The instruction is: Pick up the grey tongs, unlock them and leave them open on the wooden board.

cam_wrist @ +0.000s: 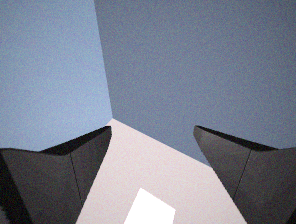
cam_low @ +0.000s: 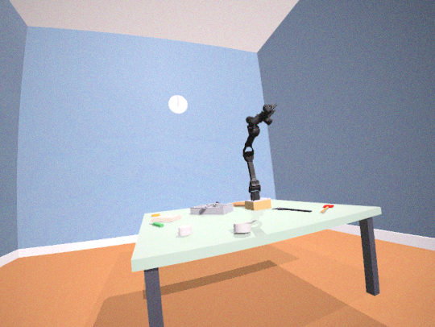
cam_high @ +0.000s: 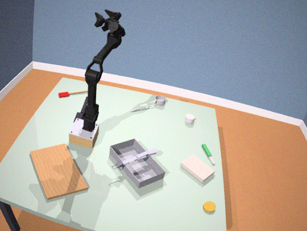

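Note:
The grey tongs (cam_high: 136, 157) (cam_low: 212, 206) lie closed across the grey roasting tin (cam_high: 153, 176) (cam_low: 201, 210) near the table's front middle. The wooden board (cam_high: 58, 170) lies flat to the left of the tin, in front of the arm's base. My gripper (cam_high: 107, 15) (cam_low: 271, 107) (cam_wrist: 153, 130) is open and empty. It is raised high above the table on the stretched arm and points up at the walls and ceiling, far from the tongs. The wrist view shows only the two fingers and the room corner.
On the pale green table (cam_high: 170, 128) lie a red spatula (cam_high: 63, 94), a metal measuring cup (cam_high: 160, 100), a small white cup (cam_high: 189, 118), a green-handled tool (cam_high: 207, 152), a cream block (cam_high: 197, 168) and a yellow disc (cam_high: 209, 206). The arm's base stands on a wooden block (cam_high: 83, 139).

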### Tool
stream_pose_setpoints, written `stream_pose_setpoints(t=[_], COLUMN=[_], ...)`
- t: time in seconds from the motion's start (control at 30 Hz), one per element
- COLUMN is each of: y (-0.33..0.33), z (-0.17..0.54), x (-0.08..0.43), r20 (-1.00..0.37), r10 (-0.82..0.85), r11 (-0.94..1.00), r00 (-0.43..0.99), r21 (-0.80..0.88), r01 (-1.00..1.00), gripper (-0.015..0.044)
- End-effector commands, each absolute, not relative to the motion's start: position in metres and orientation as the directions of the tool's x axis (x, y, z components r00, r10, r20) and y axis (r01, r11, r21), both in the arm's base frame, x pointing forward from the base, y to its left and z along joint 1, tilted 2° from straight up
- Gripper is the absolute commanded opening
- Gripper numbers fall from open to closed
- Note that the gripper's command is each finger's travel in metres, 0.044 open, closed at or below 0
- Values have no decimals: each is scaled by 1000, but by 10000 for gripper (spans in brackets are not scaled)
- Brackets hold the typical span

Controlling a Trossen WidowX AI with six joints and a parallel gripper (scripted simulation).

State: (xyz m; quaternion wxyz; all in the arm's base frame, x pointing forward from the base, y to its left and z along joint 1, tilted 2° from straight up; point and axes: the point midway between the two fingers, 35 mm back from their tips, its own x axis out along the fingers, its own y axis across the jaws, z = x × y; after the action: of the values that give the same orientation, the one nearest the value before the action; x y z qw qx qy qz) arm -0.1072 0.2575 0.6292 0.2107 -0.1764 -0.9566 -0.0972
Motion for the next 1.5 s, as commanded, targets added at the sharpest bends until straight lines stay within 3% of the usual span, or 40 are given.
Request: stream_pose_setpoints(t=[0.0, 0.17, 0.43, 0.53, 0.67, 0.8, 1.0, 1.2, 1.33, 1.47], y=[259, 282, 330, 334, 345, 348, 331, 294, 257, 211], z=[629, 621, 591, 573, 550, 520, 473, 415, 373, 330], x=[-106, -80, 4, 33, 82, 139, 212, 287, 329, 362], r20=[439, 454, 459, 430, 401, 349, 249, 102, -13, -136], r10=[304, 413, 692, 767, 859, 929, 958, 898, 805, 678], r11=[920, 906, 694, 604, 454, 327, 287, 428, 587, 734], r00=[-846, -789, -557, -477, -318, -120, 143, 429, 593, 722], r21=[97, -122, -636, -734, -884, -929, -808, -435, -120, 190], r01=[381, 404, 338, 310, 110, -174, -515, -792, -800, -652], gripper=[374, 260, 260, 260, 260, 260, 260, 260, 260, 260])
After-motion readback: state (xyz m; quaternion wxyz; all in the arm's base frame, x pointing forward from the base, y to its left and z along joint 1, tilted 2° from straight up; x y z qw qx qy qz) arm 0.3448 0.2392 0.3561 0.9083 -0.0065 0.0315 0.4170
